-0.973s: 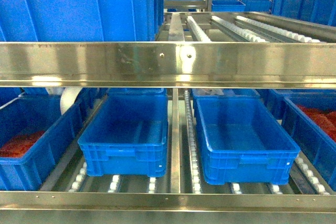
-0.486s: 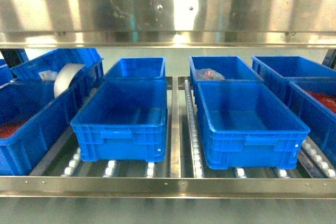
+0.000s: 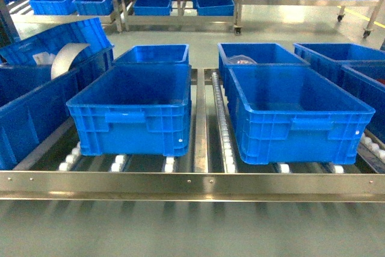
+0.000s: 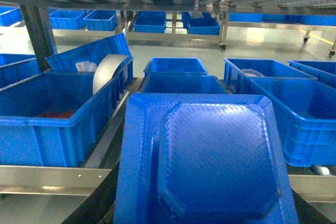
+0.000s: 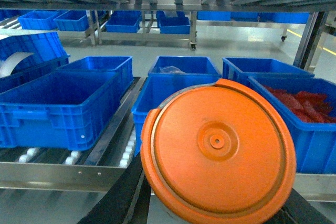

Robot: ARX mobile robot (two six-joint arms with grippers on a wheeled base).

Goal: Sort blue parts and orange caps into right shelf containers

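The left wrist view is filled low and centre by a blue part [image 4: 210,161], a square plastic tray with a raised octagonal middle. My left gripper is shut on it, and only its dark fingers [image 4: 97,211] show at the lower edge. In the right wrist view a round orange cap [image 5: 218,148] is held between black fingers [image 5: 118,198] of my right gripper. Ahead on the roller shelf stand the blue containers: two empty front crates [image 3: 129,109] [image 3: 298,115], with smaller ones behind [image 3: 153,54]. Neither gripper shows in the head view.
A steel front rail [image 3: 192,185] edges the shelf. A crate at the right holds red-orange pieces [image 5: 302,103]. At the left, a tilted crate holds a white roll [image 3: 66,58]. A rear crate contains a clear bag [image 3: 243,59]. More shelving with crates stands beyond [image 3: 153,4].
The head view has sunk: the upper steel rail slid up out of frame, and the crates now appear from a lower, more level angle with the far shelving visible.
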